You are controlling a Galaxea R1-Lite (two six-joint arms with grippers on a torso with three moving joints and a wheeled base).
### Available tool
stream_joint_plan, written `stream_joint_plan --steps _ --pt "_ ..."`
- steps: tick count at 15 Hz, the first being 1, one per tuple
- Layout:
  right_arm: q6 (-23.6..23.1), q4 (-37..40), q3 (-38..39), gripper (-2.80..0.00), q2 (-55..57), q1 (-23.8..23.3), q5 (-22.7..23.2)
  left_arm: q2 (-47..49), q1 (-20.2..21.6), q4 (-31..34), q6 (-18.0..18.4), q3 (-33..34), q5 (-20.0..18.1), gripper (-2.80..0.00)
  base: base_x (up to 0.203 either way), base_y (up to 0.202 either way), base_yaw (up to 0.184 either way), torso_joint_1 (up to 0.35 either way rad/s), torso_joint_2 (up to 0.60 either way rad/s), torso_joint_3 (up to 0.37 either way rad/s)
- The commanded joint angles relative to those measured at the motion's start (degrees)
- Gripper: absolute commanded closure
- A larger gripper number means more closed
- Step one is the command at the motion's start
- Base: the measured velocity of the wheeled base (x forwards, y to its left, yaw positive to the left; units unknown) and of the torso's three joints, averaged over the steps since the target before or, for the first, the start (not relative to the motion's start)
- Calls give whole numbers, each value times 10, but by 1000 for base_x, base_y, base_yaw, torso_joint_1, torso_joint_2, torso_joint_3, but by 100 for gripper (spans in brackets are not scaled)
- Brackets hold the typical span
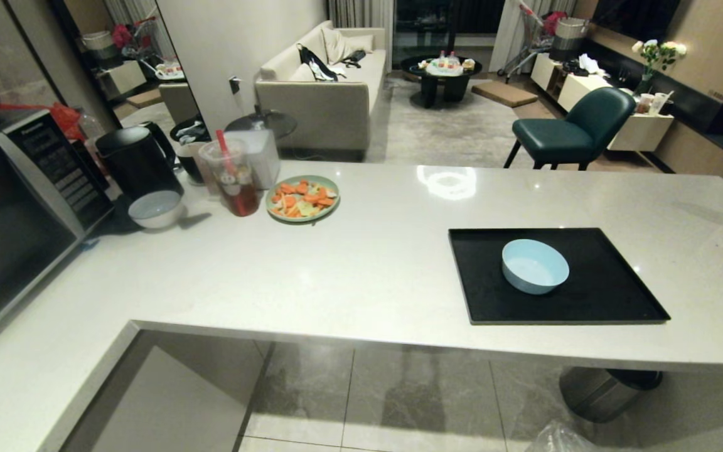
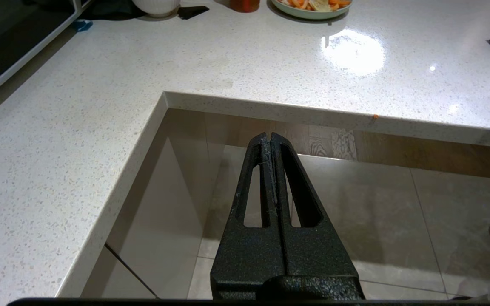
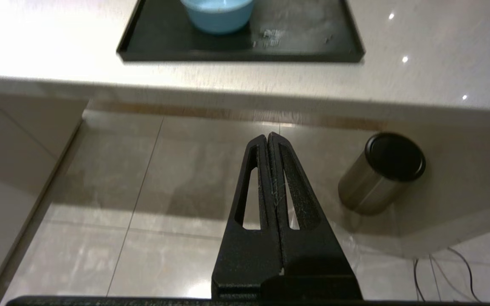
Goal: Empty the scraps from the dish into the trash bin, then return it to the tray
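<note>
**Both grippers pressed shut, holding nothing**

Right gripper [image 3: 268, 137] closed, empty, over floor tiles below counter edge. Left gripper [image 2: 267, 137] likewise closed, empty. Light-blue dish [image 1: 535, 265] upright, scrap-free, on black tray [image 1: 625, 295].

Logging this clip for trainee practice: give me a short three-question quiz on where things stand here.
1. True or false: the light-blue bowl sits on the black tray.
2. The bowl holds: A) orange strips B) nothing visible C) a spoon?
3. What is the state of the jaws on the left gripper and right gripper?

Key: 1 true. 2 B. 3 both shut, empty, hanging over the floor in front of the counter.
</note>
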Motion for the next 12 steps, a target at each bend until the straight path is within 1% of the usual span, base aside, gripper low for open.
stream_joint_plan --steps 1,12 --pt "-3 24 -3 0 -48 -2 3 1 0 0 -1 0 0 0 0 0 0 0 0 0" --pt "-6 23 -3 0 -48 -2 3 1 0 0 -1 0 0 0 0 0 0 0 0 0"
